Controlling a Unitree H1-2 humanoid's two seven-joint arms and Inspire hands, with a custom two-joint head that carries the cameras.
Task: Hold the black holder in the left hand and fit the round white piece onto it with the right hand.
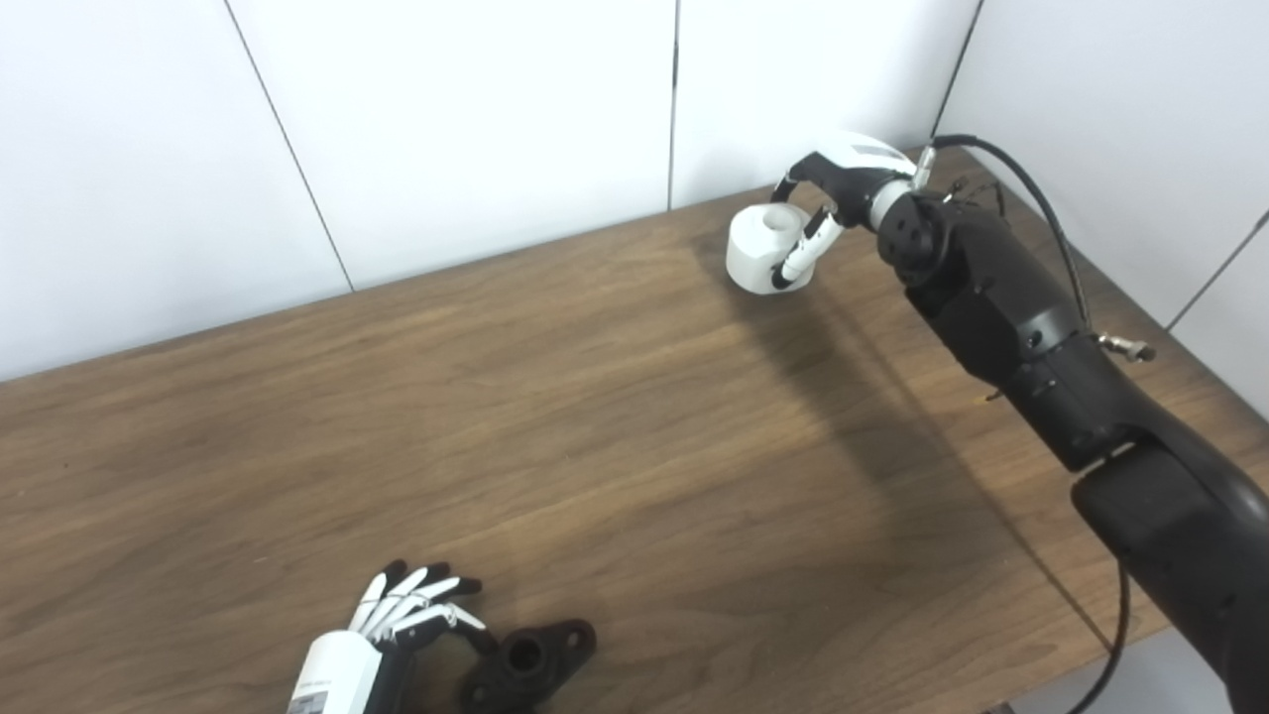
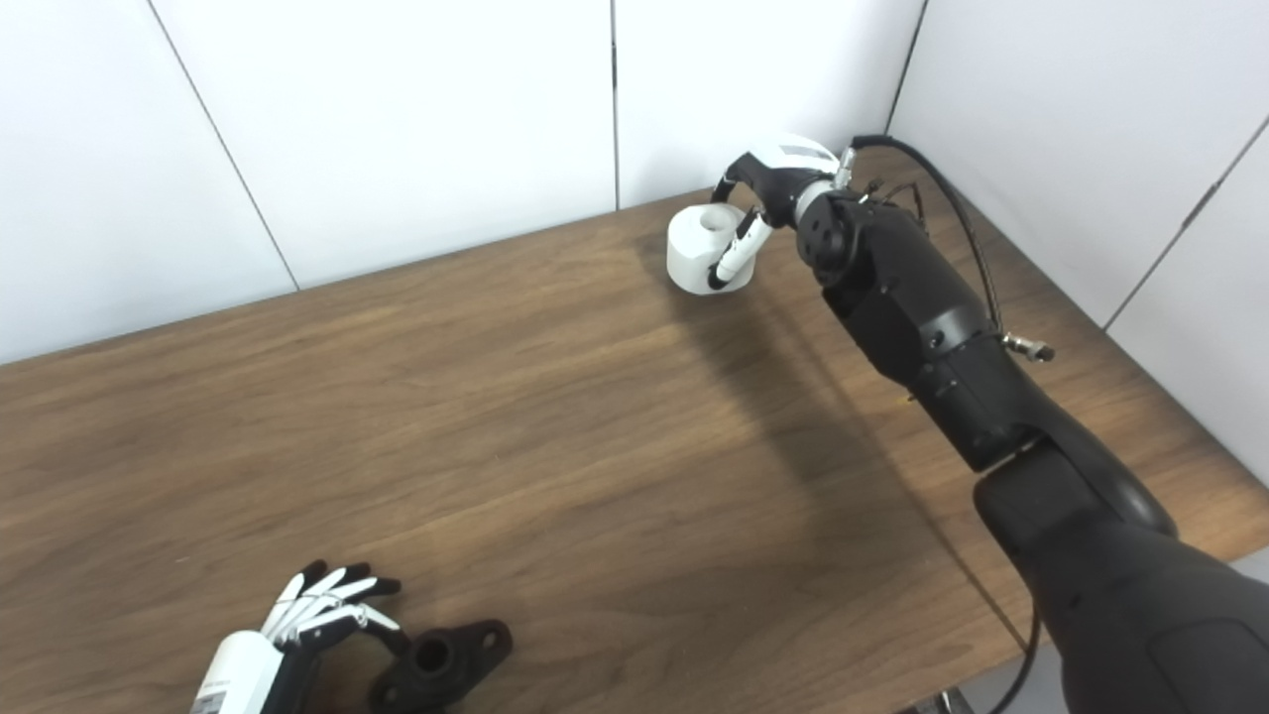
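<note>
**Both parts at opposite corners: right hand closing on the white piece, left hand holding the holder**

The two task parts lie well apart on the wooden table (image 1: 595, 416). The round white piece (image 1: 765, 250) stands at the upper right of the frame, close to the white wall panels (image 1: 446, 119). The black holder (image 1: 527, 662) lies flat at the bottom edge, left of centre, with its central bore facing up and a mounting ear pointing right. This separation means each hand must secure its own part before the parts can be brought together; that is a judgement from the layout, not an observed step.

Right hand (image 1: 831, 203): the arm reaches diagonally from the lower right to the far corner. The hand arches over the white piece from the right. One finger (image 1: 805, 250) lies down the near side of the piece, in contact with it; others curl over the top on the far side. The fingers are partly curled around the piece. Whether the piece is clamped and lifted, or only enclosed while resting on the table, cannot be told.

Left hand (image 1: 402, 620): it enters at the bottom left. Its fingers are spread and only slightly bent, holding the black holder between forefinger and thumb. The thumb side sits at the holder's left end.

The black cable (image 1: 1041, 213) loops above the right forearm, clear of the white piece.
</note>
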